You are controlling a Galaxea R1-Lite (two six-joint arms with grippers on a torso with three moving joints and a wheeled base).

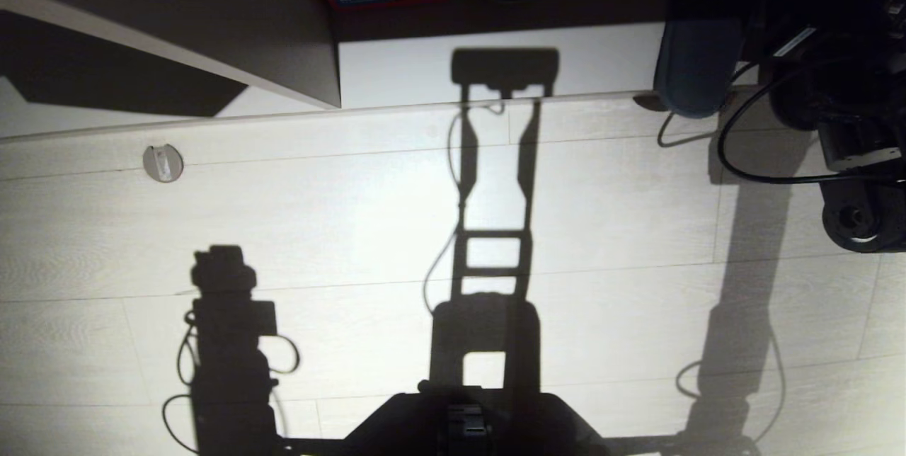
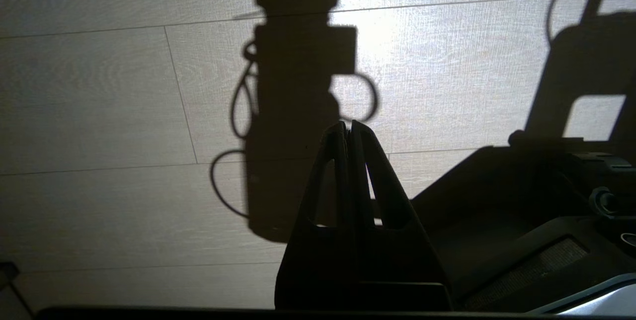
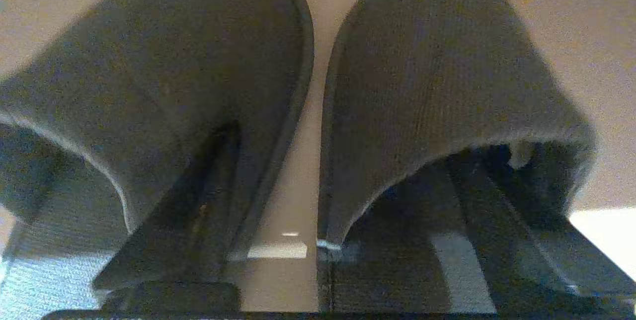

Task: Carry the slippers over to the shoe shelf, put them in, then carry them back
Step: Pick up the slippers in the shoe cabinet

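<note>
The right gripper stands spread, one finger inside the right dark charcoal fabric slipper, the other over the left one, apparently releasing the pair side by side; the left gripper hangs clenched, empty

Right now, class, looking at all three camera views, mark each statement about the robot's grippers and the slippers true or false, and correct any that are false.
1. The two slippers lie side by side with a narrow gap between them. True.
2. Only one finger of the right gripper reaches into a slipper. True.
3. The left gripper is wide open. False: its fingers are pressed together.
4. The left gripper holds a slipper. False: it holds nothing and hangs over the bare floor.
5. The slippers are bright red. False: they are dark charcoal fabric.
</note>
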